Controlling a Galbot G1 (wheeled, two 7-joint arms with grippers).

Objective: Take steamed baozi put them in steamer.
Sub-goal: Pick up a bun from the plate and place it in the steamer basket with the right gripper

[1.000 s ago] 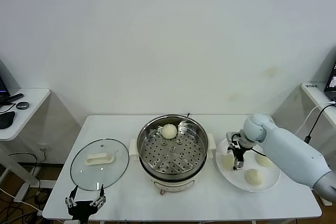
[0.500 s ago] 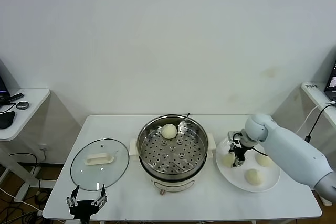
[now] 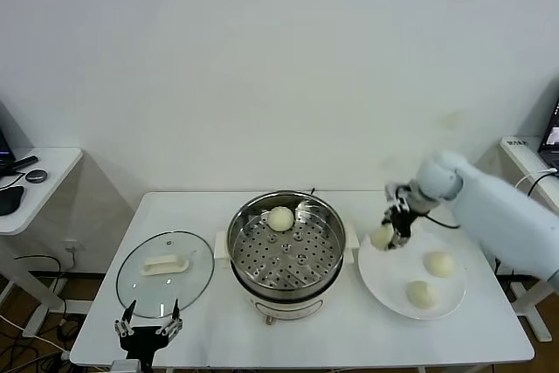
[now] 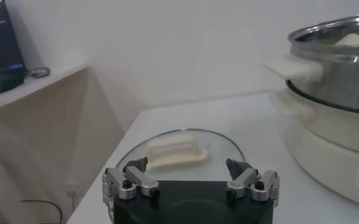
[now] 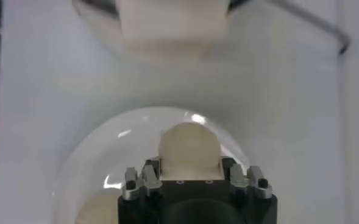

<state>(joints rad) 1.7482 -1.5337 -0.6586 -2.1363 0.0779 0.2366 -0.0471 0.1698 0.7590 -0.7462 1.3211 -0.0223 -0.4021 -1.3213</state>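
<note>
Head view: my right gripper (image 3: 390,231) is clamped on 1 baozi (image 3: 382,236) above the plate (image 3: 393,281). Next I carry it over the steamer (image 3: 286,251) and release. Left gripper (image 3: 147,329) idles, fingers apart.

Glass lid (image 3: 164,272) flat on table (image 3: 218,338); white plate (image 3: 393,281).

Steamer (image 3: 286,251) stands uncovered, one baozi (image 3: 280,217) at its far edge.

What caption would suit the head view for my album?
Right end effector lifts a bun off the plate beside the steamer, where one bun already sits.
</note>
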